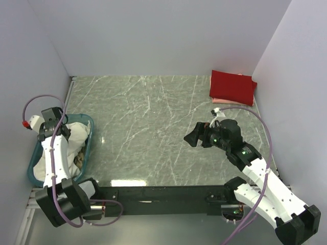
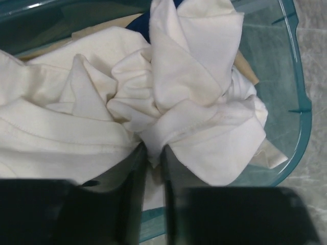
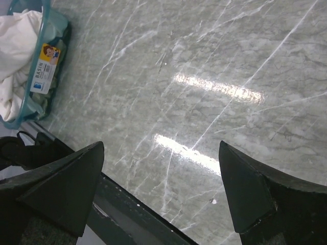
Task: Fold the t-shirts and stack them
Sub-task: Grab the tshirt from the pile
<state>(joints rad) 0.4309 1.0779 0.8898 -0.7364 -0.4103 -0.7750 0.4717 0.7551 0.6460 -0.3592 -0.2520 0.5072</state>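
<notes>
Fingers (image 2: pixel 130 204) of left gripper (image 2: pixel 153 153): clamped on fold of cream-white t-shirt (image 2: pixel 189 87), heaped straight ahead in teal basket (image 2: pixel 296 76), near-left table (image 1: pixel 153 112) edge. Left arm nearer. Right gripper (image 3: pixel 161 148): spread wide, empty, mid-right. Red t-shirt (image 1: pixel 232 86) atop pale pink t-shirt (image 1: pixel 225 101), far-right corner.

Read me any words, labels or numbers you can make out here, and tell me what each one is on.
"BASIN": on the sticker on the outer side of the teal basket, next to a small cartoon picture.
Smaller print on the same sticker: too small to read.
No other writing can be read in any view.
</notes>
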